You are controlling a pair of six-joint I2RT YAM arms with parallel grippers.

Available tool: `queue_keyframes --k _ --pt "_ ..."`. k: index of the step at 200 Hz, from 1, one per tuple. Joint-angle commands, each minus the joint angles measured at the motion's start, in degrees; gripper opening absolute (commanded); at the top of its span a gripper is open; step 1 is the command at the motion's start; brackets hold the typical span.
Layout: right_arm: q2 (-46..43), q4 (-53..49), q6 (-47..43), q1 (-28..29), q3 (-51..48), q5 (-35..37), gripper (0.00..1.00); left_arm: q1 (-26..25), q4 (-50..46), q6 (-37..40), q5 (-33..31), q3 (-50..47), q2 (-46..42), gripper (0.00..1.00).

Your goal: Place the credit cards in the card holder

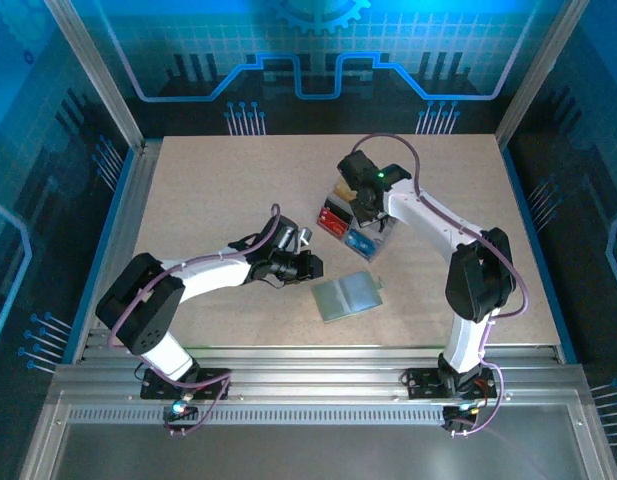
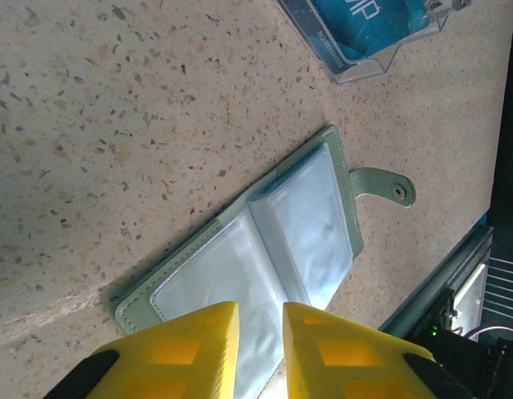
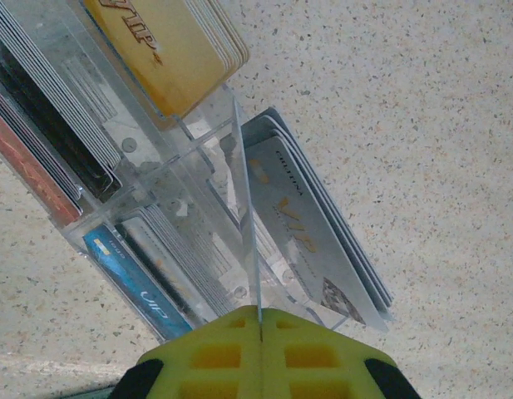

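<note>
**Top view.** The card holder [image 1: 348, 296] lay opened flat on the table [image 1: 218, 190], near the front edge and between the two arms. It was close to the clear tray [image 1: 373, 240] behind it but apart from it. The left gripper [image 1: 310, 266] sat just beside the holder's left corner.

**Left wrist view.** The left gripper's yellow fingers [image 2: 185, 345] stood slightly parted with nothing gripped — the holder's clear sleeves showed through the gap. The snap tab [image 2: 386, 185] lay flat on the table past the holder's far edge.

**Right wrist view.** The right gripper [image 3: 260, 345] was at the tray with its fingertips pressed fully together. The upright edge of a thin card [image 3: 244, 191] ran down into their seam — it was pinched between them. The credit cards [image 3: 177, 50] stood in stacks in the tray's compartments:
- gold at the top
- a dark stack [image 3: 81, 158] and a red stack [image 3: 27, 174] at the left
- a blue card [image 3: 135, 287] at the bottom
- pale grey cards [image 3: 314, 224] leaning just right of the pinched card
</note>
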Motion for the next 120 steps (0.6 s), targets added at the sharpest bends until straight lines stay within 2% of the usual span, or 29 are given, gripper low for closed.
queue_keyframes --k 1,88,120 --pt "-2.37 -2.47 0.13 0.61 1.73 -0.96 0.00 0.45 -2.14 0.85 1.18 -1.08 -2.12 0.22" --pt "-7.95 -1.25 0.55 0.59 -1.51 -10.84 0.00 0.37 -3.49 1.51 0.86 -3.51 -4.84 0.26" --pt "-13.75 1.62 1.79 0.87 -6.34 -16.45 0.00 -1.87 -4.15 1.48 -0.80 -5.48 -6.00 0.30"
